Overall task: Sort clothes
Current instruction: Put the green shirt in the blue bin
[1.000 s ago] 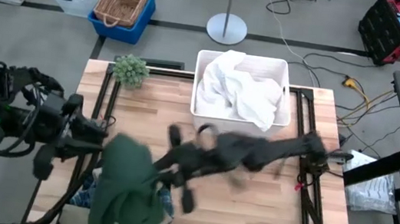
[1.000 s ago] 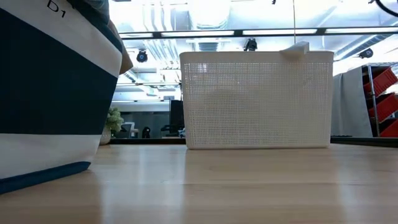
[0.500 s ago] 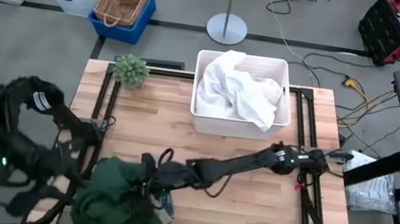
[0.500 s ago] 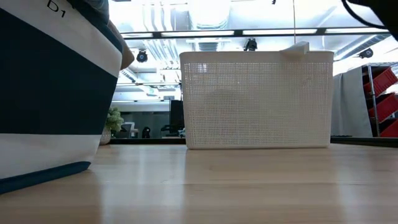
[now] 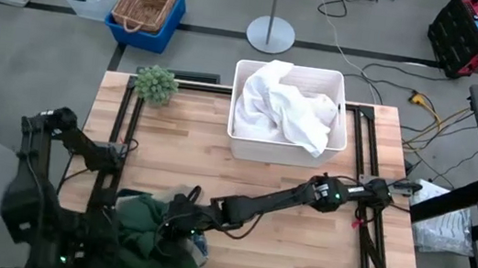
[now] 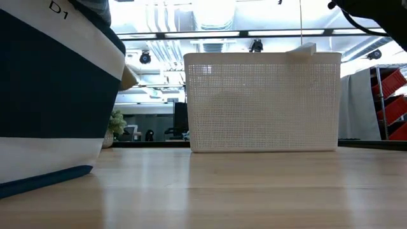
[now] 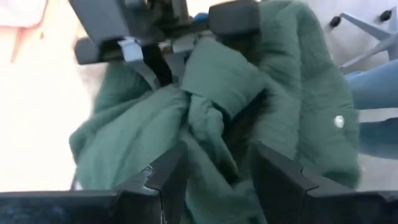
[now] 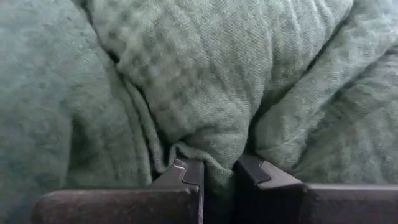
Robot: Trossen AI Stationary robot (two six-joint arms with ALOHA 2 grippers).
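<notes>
Dark green garment (image 5: 152,234) sits bunched at the table's (image 5: 297,253) front-left corner, partly over the edge, a bit of blue-and-white plaid fabric (image 5: 199,242) poking out beside it. Right arm reaches diagonally across the table; right gripper (image 5: 173,227) is down in the green heap. From its wrist cam I see the right gripper (image 8: 217,177) pinched nearly closed on a fold of the dark green garment (image 8: 205,81), cloth squeezed between the two fingertips (image 8: 189,174). Left arm is off the table's left-front side, folded low; left gripper (image 7: 214,168) has its fingers about half spread with the green fabric (image 7: 211,106) bulging between them, but I can't tell if it actually has a grip or the cloth is just lying there. The left wrist cam also catches the right gripper (image 7: 168,31) farther off, clamped on the same bundle. White clothes (image 5: 283,112) are piled in the white bin (image 5: 285,149) at the back middle of the table, one piece drooping over the front rim. Small plant (image 5: 155,83) at back-left. Only readable writing: "D1" on the navy-and-white fabric (image 6: 51,95) filling the left of the low cam; the mesh bin (image 6: 264,102) carries no legible label.
</notes>
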